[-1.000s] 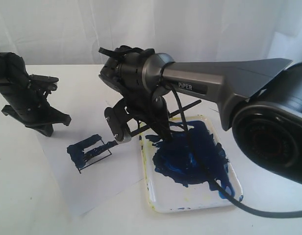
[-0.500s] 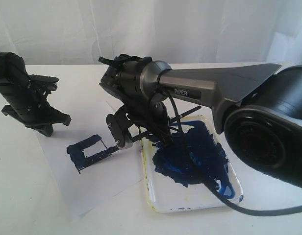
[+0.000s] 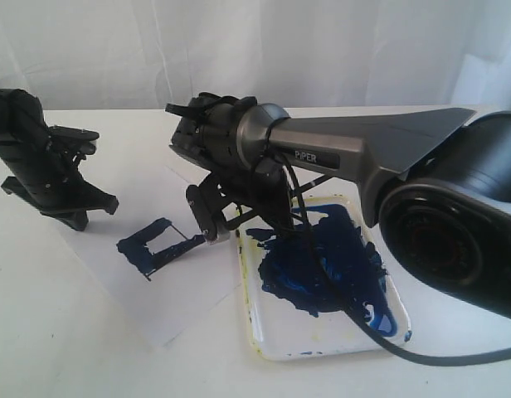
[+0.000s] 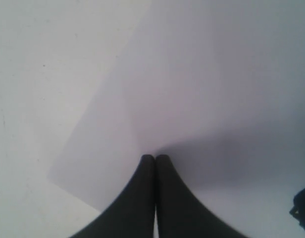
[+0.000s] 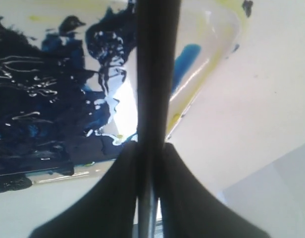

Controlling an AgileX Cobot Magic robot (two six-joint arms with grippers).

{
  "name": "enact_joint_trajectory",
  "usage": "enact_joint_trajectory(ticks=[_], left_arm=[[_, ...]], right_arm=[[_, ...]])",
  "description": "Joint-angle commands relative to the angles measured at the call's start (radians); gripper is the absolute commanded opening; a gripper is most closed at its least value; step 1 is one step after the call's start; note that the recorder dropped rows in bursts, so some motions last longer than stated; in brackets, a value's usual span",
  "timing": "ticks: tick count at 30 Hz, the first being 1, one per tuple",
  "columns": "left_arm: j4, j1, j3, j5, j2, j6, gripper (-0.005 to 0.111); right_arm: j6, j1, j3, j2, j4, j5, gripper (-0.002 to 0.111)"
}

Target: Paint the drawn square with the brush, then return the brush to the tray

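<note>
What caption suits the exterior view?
Right pincer holds the brush, tip on the partly blue drawn square, beside the paint-smeared tray; left pincer shut over the paper.

Exterior view overlooks the tray [image 3: 276,336] obliquely; the close right wrist view shares it.

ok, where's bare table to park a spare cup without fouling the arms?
Free: the near-left table, in front of the paper and the left gripper; also the strip in front of the tray. Crowded: between the square and the tray, where the right gripper holds the brush. The tray itself is mostly blue paint.
</note>
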Motion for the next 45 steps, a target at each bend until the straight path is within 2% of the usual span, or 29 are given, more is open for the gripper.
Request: enact_joint_trajectory(ticks=[1, 25, 40, 45], left_arm=[[0.022, 0.004, 0.006, 0.037, 0.016, 0.001, 0.000], [0.022, 0.004, 0.006, 0.031, 0.016, 0.027, 0.000], [0.022, 0.004, 0.006, 0.036, 0.016, 0.041, 0.000], [0.022, 0.004, 0.006, 0.036, 0.016, 0.041, 0.000]], right_arm=[[0.056, 0.000, 0.004, 0.002, -0.052, 0.008, 0.000], [-0.012, 0.016, 0.004, 0.002, 0.055, 0.008, 0.000], [0.102, 0.018, 0.003, -0.028, -0.146, 0.008, 0.000], [0.102, 0.009, 0.003, -0.028, -0.150, 0.008, 0.000]])
